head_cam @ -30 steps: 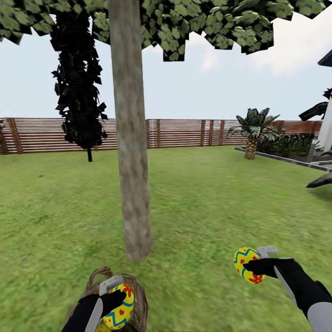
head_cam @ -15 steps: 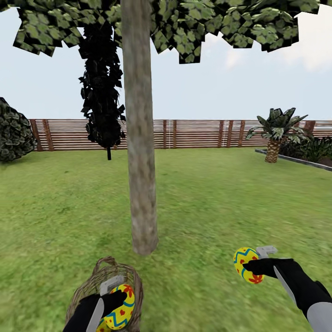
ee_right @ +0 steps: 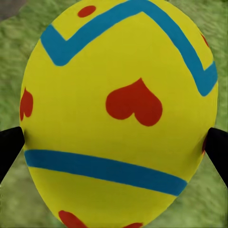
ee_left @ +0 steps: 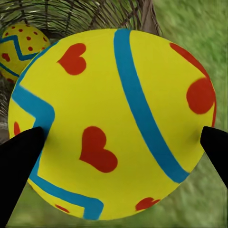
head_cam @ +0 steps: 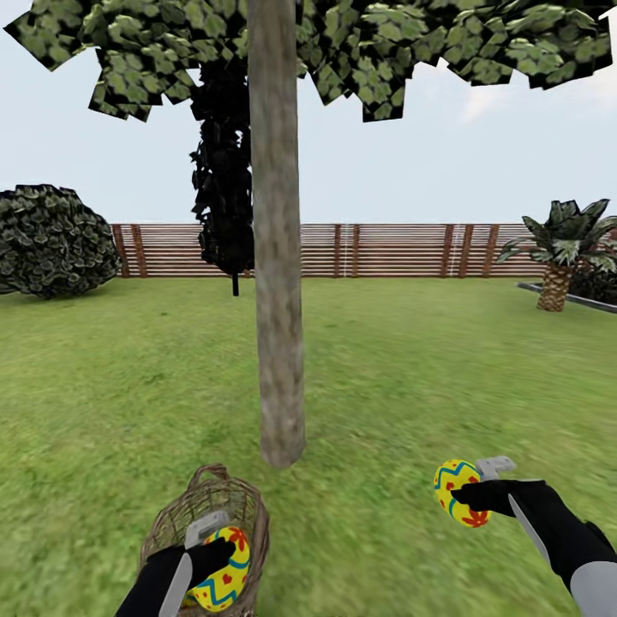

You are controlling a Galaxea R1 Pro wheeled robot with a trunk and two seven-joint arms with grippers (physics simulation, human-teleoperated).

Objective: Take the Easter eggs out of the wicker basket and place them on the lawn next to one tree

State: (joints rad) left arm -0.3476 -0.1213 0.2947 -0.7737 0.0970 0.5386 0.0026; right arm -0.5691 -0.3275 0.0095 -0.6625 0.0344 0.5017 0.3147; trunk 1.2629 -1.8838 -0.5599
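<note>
Two eggs are held, one per tool. The L tool is clamped on an egg, kept just above the basket, approx. over its mouth; likely just lifted clear. In the left wrist view the egg is pinched between both fingers, and a third egg is seen lying in the basket behind it, so the basket is not yet emptied.

The R tool is closed on the other egg, held out over the lawn, well apart from the basket. In the right wrist view that egg is gripped at its sides, grass below.

The tree is straight ahead, its trunk base near the basket, so both eggs could prob. be set down beside it w/o much travel. The grip on each looks centred; slip risk is judged low.
</note>
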